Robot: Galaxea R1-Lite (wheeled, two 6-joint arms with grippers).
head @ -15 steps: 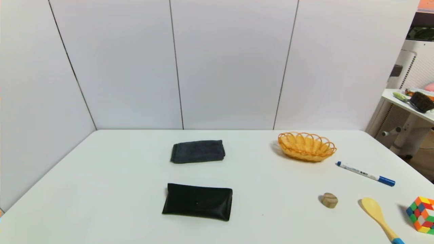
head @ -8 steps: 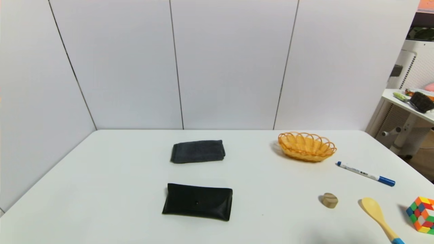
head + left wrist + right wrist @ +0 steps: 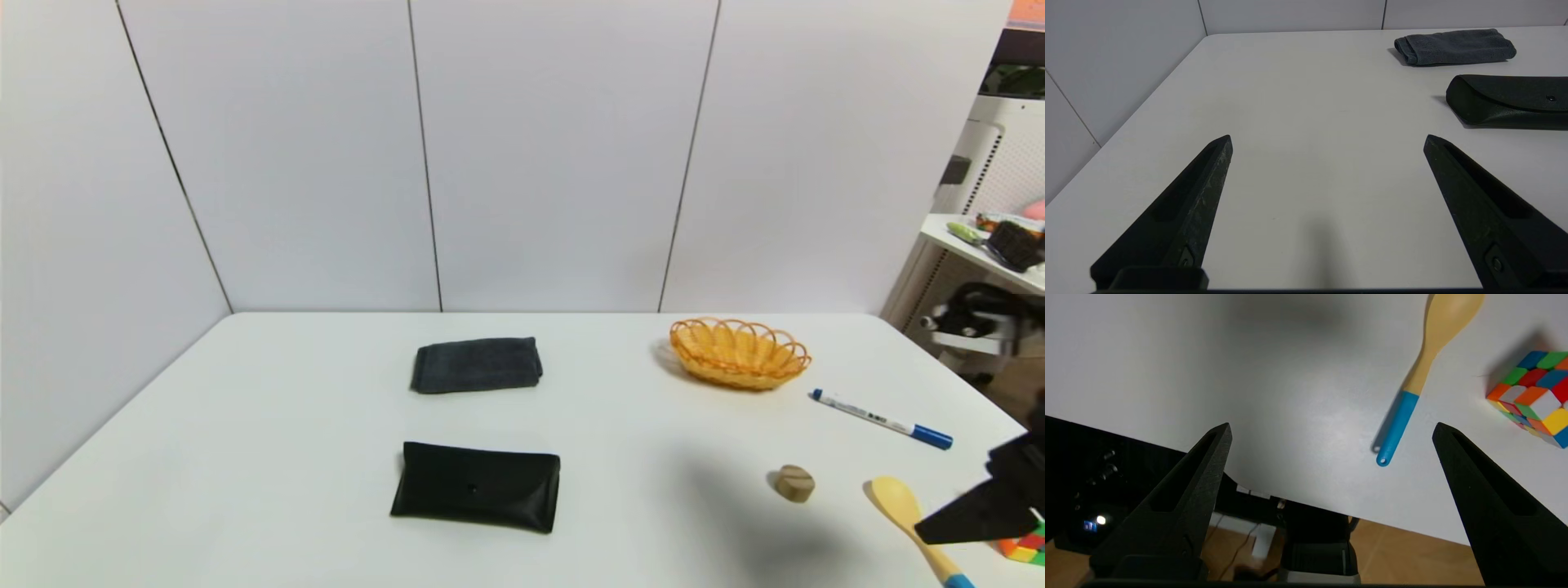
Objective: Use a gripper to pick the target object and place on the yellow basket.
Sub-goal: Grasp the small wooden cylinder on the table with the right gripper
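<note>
Wooden block (image 3: pixel 794 483): lies loose on the right part of the worktop (image 3: pixel 269 457), just left of the spoon (image 3: pixel 896 500) and nearer you than the basket; yours to pick.
Right gripper (image 3: pixel 1333 426): wide and empty, above the near right area by the spoon and cube (image 3: pixel 1535 398); that spread probably leaves room to straddle the block.
Height: hard to judge from here, but the gripper seems clear of the worktop, which should spare the spoon a knock.
Left gripper (image 3: pixel 1328 136): wide, empty, idle over the left side.
Yellow basket (image 3: pixel 739 355): upright at the far right, beyond the pen (image 3: pixel 882 419); its open top suits a drop from above.
Your next move: shift left to the block, then lower around it.
</note>
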